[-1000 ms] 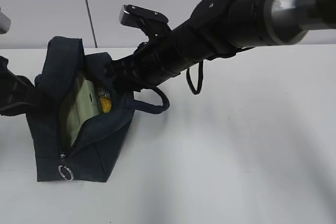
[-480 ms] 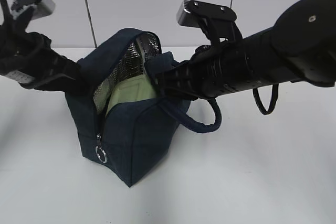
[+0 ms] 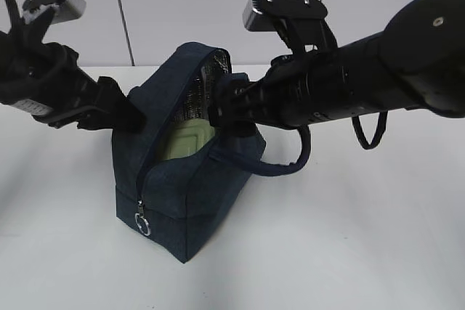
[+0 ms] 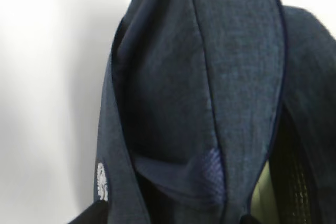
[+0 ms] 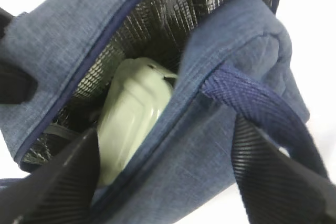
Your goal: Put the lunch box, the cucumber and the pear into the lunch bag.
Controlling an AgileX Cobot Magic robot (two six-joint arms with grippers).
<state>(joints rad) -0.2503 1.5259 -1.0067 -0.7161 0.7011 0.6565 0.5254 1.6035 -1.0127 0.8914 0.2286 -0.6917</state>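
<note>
Lunch bag (image 3: 190, 201) stands upright on the white counter (image 3: 349, 237), left of centre in the exterior view, its zipper top gaping and its silver lining (image 5: 157, 19) showing. The ring pull (image 3: 142, 224) hangs at the low end of the zipper, at about 7 o'clock on the bag. Inside, the lunch box (image 5: 134, 114) stands on edge, its pale green lid facing the opening; cucumber and pear cannot be seen.

The left claw (image 3: 122, 111) comes in from 9 o'clock and sits against the bag's left wall near the top. Its wrist view is filled with navy fabric, and the fingers are spread, not pinching the cloth.

The right claw (image 5: 165, 182) reaches in from 3 o'clock at the bag's right rim. Its two ribbed fingers (image 5: 270, 174) stand wide apart, straddling the near wall; one lies inside the opening beside the box, the other outside under the handle (image 3: 282, 168). They grip nothing. The handle loop droops off the bag's right side below the arm.
</note>
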